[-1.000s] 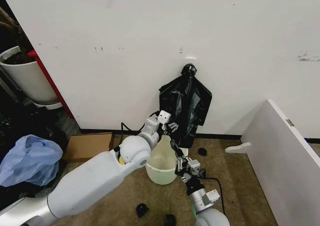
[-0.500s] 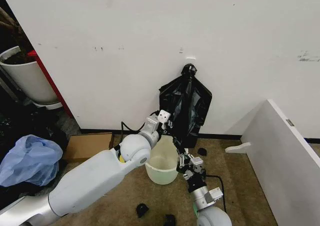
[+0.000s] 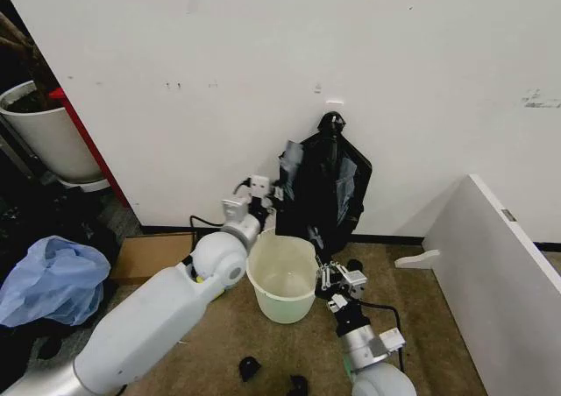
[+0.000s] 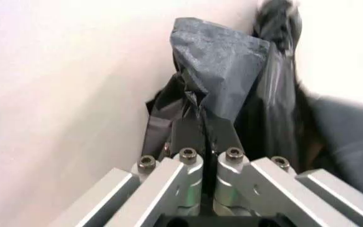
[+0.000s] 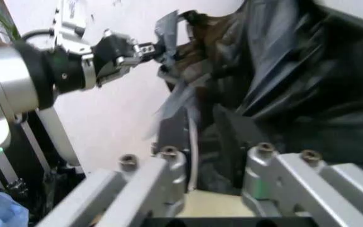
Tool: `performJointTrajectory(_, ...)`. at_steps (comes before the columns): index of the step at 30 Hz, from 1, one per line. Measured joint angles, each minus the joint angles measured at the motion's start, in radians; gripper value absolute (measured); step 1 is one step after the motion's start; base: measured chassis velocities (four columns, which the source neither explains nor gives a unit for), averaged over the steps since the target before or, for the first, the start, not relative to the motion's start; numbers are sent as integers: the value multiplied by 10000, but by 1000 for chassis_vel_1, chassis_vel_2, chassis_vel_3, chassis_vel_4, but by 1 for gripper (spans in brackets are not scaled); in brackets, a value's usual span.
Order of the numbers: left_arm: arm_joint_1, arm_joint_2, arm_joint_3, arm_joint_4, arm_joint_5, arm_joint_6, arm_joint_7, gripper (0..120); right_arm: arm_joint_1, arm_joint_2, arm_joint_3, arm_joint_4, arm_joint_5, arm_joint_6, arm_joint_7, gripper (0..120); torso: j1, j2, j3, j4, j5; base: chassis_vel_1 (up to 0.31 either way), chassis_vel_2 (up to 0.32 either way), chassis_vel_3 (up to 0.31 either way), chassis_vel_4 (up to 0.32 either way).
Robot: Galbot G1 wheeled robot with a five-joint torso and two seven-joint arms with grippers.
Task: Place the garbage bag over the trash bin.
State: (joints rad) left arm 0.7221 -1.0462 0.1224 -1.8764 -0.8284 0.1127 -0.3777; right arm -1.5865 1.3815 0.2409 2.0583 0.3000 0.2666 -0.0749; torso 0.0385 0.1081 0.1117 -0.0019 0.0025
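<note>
The glossy black garbage bag (image 3: 329,181) hangs from a hook on the white wall, above and behind the cream-white trash bin (image 3: 294,308), which stands upright on the floor. My left gripper (image 3: 277,188) is beside the bag's left edge, above the bin's rim, and is shut on a fold of the garbage bag (image 4: 222,71). The left gripper (image 4: 202,137) has its fingers pressed together on the film. My right gripper (image 3: 331,276) sits low at the bin's right side, below the bag's bottom. In the right wrist view the right gripper (image 5: 200,127) is open, and the garbage bag (image 5: 295,80) hangs beyond it.
A pale blue plastic bag (image 3: 48,278) and a cardboard box (image 3: 153,254) lie at the left. A big white tub (image 3: 48,137) stands at the far left. A white board (image 3: 500,273) leans at the right. Small black pieces (image 3: 250,367) lie on the carpet.
My left gripper has moved left and up along the wall, pulling the bag's left edge wider. The right gripper has moved up at the right of the bin. More of the bin's opening shows.
</note>
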Motion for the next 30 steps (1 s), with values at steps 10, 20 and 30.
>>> performJointTrajectory(10, 694, -39, -387, -196, 35, -172, 14, 0, 82, -351, 593, 945, 1851, -850, 299, 52, 0, 0, 0, -1, 0, 0, 0, 0, 0)
performJointTrajectory(20, 681, -102, -257, -205, 46, -108, 5, 0, 2310, -544, 472, -654, 3220, -2061, 810, 90, 1, 2, 1, -1, 0, 0, 0, 0, 0)
performJointTrajectory(30, 802, -157, -224, -294, 144, -62, -8, 0, 3638, -209, 342, -1653, 3509, -2622, 2037, 85, 2, 2, 1, -1, 0, 0, 0, 0, 0)
